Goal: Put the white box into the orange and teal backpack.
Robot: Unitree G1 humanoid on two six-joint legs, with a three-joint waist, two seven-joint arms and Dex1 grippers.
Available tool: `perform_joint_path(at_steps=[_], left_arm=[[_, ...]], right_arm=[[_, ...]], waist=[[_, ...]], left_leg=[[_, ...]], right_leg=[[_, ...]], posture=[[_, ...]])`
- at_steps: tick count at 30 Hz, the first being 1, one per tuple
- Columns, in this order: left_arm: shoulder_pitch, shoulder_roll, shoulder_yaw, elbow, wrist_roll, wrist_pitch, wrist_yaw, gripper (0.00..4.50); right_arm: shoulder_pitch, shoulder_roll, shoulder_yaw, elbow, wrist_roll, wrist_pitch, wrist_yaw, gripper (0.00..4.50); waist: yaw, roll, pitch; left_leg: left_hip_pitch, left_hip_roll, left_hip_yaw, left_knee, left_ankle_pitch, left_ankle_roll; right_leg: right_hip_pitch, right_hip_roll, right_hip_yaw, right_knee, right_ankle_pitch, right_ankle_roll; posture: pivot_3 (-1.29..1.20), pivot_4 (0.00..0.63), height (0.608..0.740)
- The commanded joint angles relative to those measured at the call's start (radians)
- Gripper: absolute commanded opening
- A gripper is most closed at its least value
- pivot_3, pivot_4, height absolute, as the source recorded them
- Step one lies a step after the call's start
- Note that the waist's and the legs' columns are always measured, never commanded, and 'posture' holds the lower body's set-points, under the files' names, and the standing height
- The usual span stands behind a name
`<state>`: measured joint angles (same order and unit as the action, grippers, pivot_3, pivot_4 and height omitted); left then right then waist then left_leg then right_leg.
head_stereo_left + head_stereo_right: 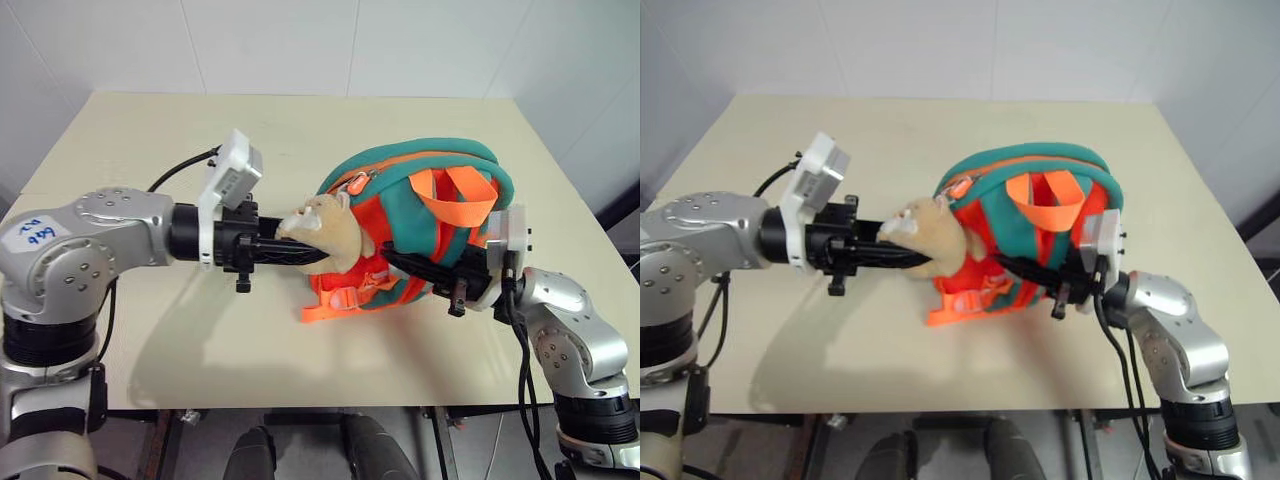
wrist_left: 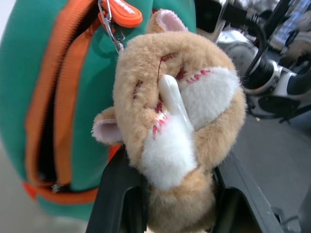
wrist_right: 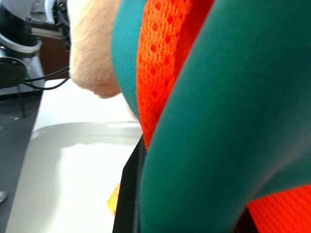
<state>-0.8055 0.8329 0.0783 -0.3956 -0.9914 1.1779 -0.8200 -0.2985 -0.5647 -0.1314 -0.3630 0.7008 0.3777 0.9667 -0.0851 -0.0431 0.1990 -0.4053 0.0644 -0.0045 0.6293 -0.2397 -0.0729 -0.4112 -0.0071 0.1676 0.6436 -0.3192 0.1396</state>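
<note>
The orange and teal backpack point(image 1: 420, 190) stands between my two grippers, on the table. A tan plush toy point(image 1: 325, 232) dangles from its zip pull point(image 2: 121, 7). My left gripper point(image 1: 320, 255) reaches in from the left and is shut on that toy, which sits squeezed between the black fingers point(image 2: 116, 194). From the right, my right gripper point(image 1: 395, 262) is shut on the bag's teal padded strap point(image 3: 218, 121), next to orange mesh point(image 3: 165, 58). The zip beside the toy shows a dark gap. The white box is out of view.
The beige table point(image 1: 150, 150) stretches out behind and to the left of the bag. White walls stand close behind it. Its front edge runs just below my arms.
</note>
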Motion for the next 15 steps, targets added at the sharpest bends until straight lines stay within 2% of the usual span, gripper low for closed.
perform_joint_path(at_steps=[1, 6, 15], left_arm=[[-0.018, 0.059, 0.028, 0.040, 0.034, -0.050, -0.059, 0.90], [-0.055, 0.116, -0.020, 0.156, 0.136, -0.145, -0.149, 0.87], [-0.076, 0.135, -0.107, 0.349, 0.289, -0.273, -0.301, 0.85]], right_arm=[[0.011, -0.001, -0.051, -0.061, 0.039, -0.003, -0.039, 0.00], [0.035, -0.001, -0.058, -0.080, 0.060, 0.008, -0.068, 0.00], [0.077, -0.008, -0.045, -0.107, 0.098, 0.028, -0.080, 0.00]], waist=[[-0.001, 0.000, 0.000], [0.002, 0.000, 0.000], [0.001, 0.000, 0.000]], left_leg=[[0.000, 0.000, 0.000, 0.000, 0.000, 0.000], [0.000, 0.000, 0.000, 0.000, 0.000, 0.000], [0.000, 0.000, 0.001, -0.002, 0.000, 0.000]], right_leg=[[0.000, 0.000, 0.000, 0.000, 0.000, 0.000], [0.000, 0.000, 0.000, 0.000, -0.001, -0.001], [-0.002, 0.000, 0.000, 0.000, -0.002, -0.003]], posture=[[0.00, 0.150, 0.740], [0.00, 0.150, 0.740], [0.00, 0.150, 0.740]])
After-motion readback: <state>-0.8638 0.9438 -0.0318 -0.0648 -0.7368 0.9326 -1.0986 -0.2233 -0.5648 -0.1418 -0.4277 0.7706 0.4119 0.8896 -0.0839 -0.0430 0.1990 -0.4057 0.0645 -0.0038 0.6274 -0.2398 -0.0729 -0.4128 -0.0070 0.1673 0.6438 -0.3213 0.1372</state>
